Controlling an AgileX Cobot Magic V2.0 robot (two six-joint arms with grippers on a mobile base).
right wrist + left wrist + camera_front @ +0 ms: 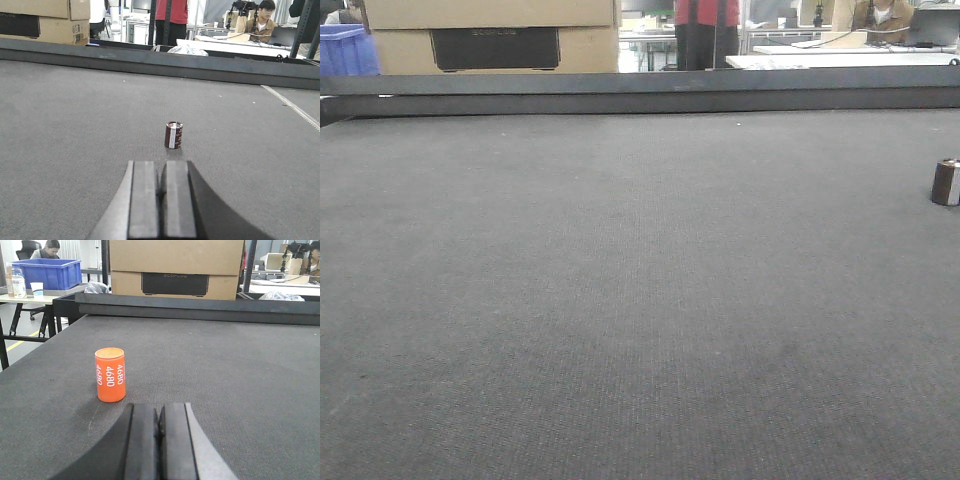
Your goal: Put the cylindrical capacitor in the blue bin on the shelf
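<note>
Both left tool (pixel 159 422) and right tool (pixel 161 185) sit pressed together. Stubby brown cylindrical capacitor (pixel 173 134) stands upright on the woven grey bench (pixel 620 300).

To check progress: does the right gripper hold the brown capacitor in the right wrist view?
No, the cylindrical capacitor stands upright on the table, apart from the shut right gripper.

**Non-task items on and around the worktop**

An orange cylinder (pixel 110 375), printed 4680 in white, stands upright on the dark grey worktop (pixel 240 370), left of centre. Beyond the far rail sit two stacked cardboard boxes (pixel 175 257); the lower carries a black panel. Farther back are a standing person in red (pixel 172 9) and a seated person (pixel 264 12).
</note>
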